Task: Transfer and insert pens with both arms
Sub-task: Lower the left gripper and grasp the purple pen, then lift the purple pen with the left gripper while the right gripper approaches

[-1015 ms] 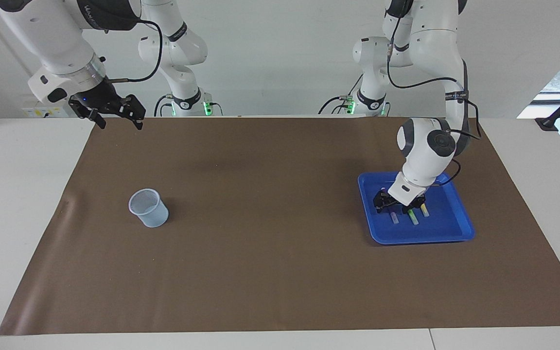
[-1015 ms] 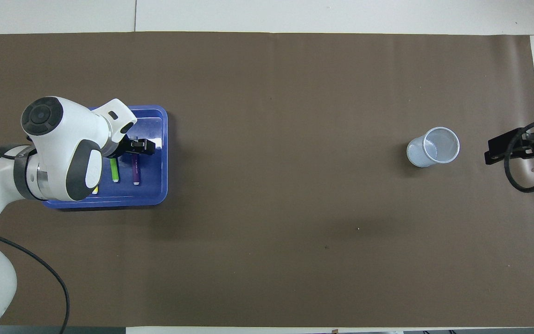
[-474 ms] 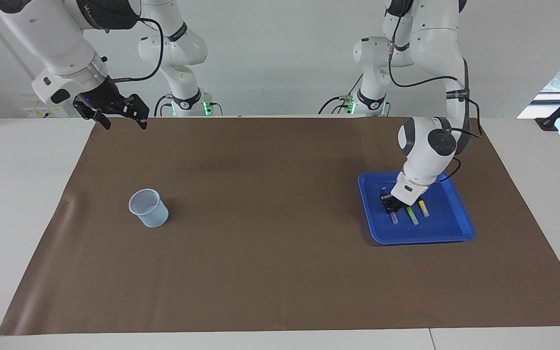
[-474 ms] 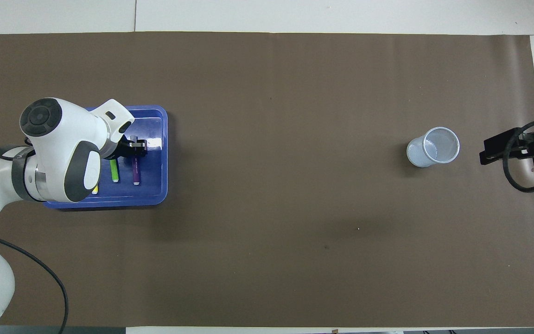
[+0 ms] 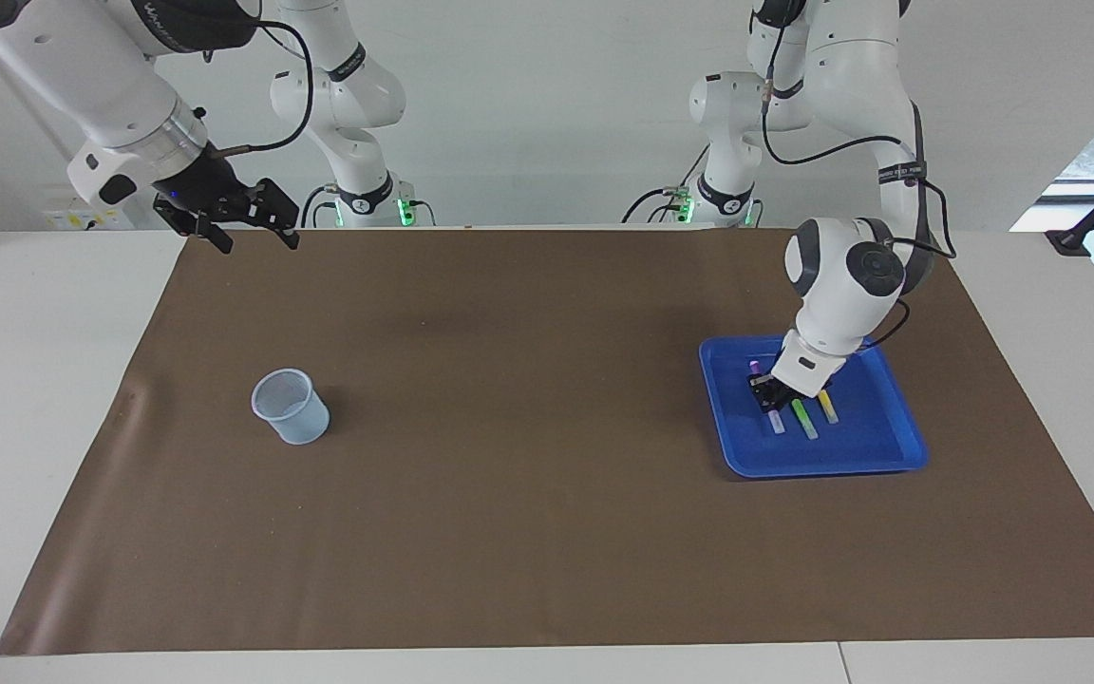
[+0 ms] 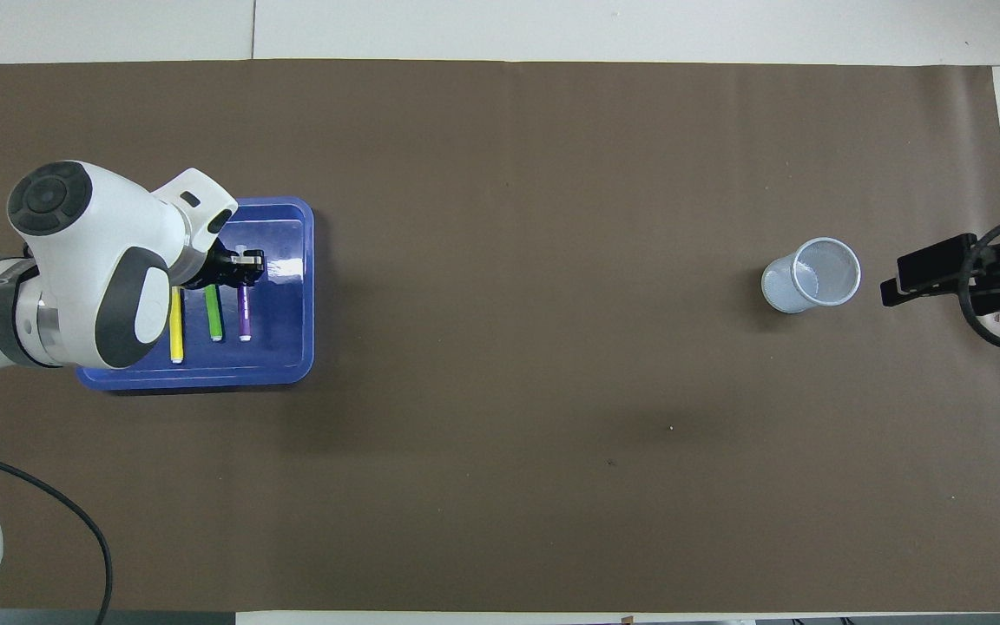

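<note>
The left gripper (image 5: 762, 388) clamps the purple pen (image 6: 244, 317) in the blue tray (image 5: 875, 454), beside the green pen (image 6: 214, 319) and yellow pen (image 6: 176, 325). All 3 pens remain in the tray and the mesh cup (image 5: 291, 407) at the right arm's end is empty, so none has been inserted. The right gripper (image 5: 250, 234) waits with fingers spread over the mat's right edge.

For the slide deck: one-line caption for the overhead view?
Left gripper shut on the purple pen in the blue tray; right gripper open beside the cup.

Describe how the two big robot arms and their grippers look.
Both arms are large, glossy white and rounded, with black joint bands. The left arm has a round grey-black cap on its wrist joint and black cables along it. The right arm has a silver wrist ring. The left gripper and right gripper are black and two-fingered.
</note>
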Controlling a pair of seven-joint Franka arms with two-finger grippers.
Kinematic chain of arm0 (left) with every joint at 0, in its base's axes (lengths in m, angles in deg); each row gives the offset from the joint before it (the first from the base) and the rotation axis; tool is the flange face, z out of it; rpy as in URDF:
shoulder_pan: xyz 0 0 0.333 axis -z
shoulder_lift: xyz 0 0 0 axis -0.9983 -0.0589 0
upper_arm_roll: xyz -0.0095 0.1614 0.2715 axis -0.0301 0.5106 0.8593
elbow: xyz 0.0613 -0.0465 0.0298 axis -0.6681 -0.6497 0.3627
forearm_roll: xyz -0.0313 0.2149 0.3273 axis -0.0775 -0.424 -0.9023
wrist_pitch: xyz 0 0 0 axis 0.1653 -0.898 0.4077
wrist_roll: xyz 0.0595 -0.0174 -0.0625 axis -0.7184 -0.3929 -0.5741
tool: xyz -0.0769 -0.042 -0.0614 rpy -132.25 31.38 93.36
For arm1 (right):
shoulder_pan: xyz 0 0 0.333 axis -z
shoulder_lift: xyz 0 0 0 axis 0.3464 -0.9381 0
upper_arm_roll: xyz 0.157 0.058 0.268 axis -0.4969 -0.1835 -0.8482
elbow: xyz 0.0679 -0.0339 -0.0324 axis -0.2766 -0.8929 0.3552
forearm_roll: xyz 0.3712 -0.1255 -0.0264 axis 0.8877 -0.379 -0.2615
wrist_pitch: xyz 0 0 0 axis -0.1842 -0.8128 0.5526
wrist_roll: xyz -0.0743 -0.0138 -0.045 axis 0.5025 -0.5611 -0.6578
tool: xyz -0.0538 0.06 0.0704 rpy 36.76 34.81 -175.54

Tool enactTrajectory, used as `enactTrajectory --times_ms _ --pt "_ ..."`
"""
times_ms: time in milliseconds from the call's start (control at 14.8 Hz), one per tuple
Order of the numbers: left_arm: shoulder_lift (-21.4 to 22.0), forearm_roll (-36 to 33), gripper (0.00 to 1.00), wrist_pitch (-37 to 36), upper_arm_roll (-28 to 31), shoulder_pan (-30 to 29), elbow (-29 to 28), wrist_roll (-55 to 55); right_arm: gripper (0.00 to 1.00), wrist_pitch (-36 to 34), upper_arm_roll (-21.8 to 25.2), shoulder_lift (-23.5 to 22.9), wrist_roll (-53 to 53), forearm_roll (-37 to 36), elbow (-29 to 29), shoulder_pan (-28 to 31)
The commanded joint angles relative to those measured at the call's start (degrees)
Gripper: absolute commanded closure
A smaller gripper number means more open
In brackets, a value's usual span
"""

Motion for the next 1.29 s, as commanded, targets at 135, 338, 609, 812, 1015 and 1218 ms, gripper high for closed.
enactTrajectory --times_ms 135,338,609,812,1015,1218 --pt "1.2 0.1 1.00 -12.8 -0.2 1.4 9.8 -9.6 0.00 0.7 -0.1 3.3 1.0 7.4 -6.0 0.6" --pt "0.5 6.5 1.00 -15.2 -0.2 5.6 15.9 -22.3 0.00 3.0 -0.1 5.7 1.2 14.7 -11.6 2.9" --pt "-0.7 9.6 1.00 -14.0 -0.2 13.8 19.0 -43.7 0.00 6.7 -0.1 8.2 0.9 22.8 -16.9 3.6" --pt "-0.8 14.3 1.00 -7.2 -0.2 19.8 19.0 -59.7 0.00 11.5 -0.1 11.5 0.7 30.7 -24.1 3.4" --pt "-1.0 14.3 1.00 -0.1 -0.2 24.4 18.7 -77.0 0.00 16.9 -0.2 14.4 2.6 36.3 -31.9 2.8" --pt "-1.7 14.4 1.00 4.3 -0.2 27.7 18.7 -86.2 0.00 21.4 -0.2 13.0 2.8 42.7 -33.9 -0.1"
